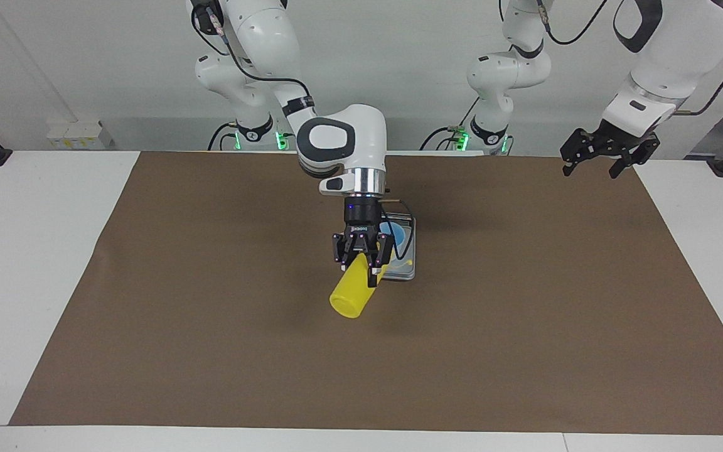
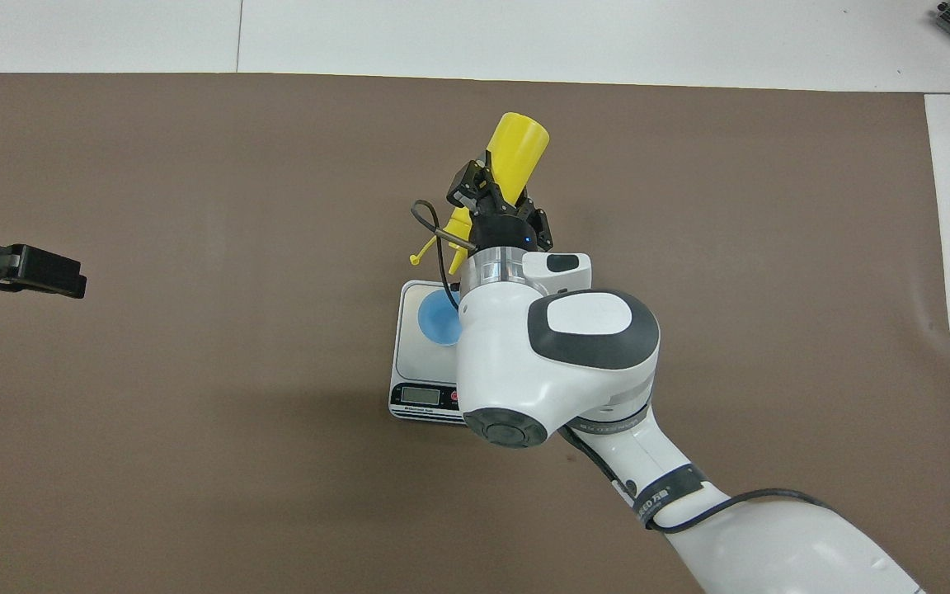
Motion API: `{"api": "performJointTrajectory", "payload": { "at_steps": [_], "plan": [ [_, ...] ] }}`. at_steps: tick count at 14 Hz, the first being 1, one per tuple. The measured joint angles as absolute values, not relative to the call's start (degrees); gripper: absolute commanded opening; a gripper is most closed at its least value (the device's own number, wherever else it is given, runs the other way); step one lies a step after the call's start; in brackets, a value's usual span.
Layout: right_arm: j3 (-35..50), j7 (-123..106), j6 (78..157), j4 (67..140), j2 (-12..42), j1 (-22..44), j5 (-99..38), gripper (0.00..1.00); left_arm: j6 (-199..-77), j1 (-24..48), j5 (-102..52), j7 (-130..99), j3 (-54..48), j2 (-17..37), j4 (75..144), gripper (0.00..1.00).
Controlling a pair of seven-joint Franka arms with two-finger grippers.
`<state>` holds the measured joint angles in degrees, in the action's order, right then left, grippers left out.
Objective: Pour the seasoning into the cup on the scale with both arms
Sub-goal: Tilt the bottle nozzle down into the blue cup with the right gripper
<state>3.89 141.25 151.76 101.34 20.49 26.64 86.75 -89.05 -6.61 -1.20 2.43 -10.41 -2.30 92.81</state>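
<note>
My right gripper (image 1: pixel 358 270) (image 2: pixel 496 194) is shut on the yellow seasoning bottle (image 1: pixel 352 295) (image 2: pixel 518 148). It holds the bottle up in the air, tilted, with the base pointing away from the robots and the nozzle end down toward the scale. The small tethered cap (image 2: pixel 417 258) hangs open beside the nozzle. The light blue cup (image 1: pixel 397 235) (image 2: pixel 435 318) stands on the silver-grey scale (image 1: pixel 407 267) (image 2: pixel 417 363), partly hidden by the right arm. My left gripper (image 1: pixel 609 154) (image 2: pixel 30 271) is open and empty, raised over the left arm's end of the table, where the arm waits.
A brown mat (image 1: pixel 211 314) (image 2: pixel 195 454) covers most of the white table (image 1: pixel 22 251). The scale's display strip (image 2: pixel 421 396) faces the robots. A dark cable (image 2: pixel 430 231) loops from the right wrist above the cup.
</note>
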Motion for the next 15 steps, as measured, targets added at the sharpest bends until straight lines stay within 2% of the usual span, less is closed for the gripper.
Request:
{"api": "performJointTrajectory", "payload": {
  "at_steps": [7,15],
  "plan": [
    [4.0,156.0,150.6,104.4,20.4,29.0,104.7,0.0,-89.0,-6.6,-1.2,2.4,-10.4,-2.3,92.8,1.0],
    [3.9,156.0,150.7,105.1,20.2,28.9,106.9,0.0,-89.0,-6.6,-1.2,2.4,-10.4,-2.3,92.8,1.0]
  ]
}}
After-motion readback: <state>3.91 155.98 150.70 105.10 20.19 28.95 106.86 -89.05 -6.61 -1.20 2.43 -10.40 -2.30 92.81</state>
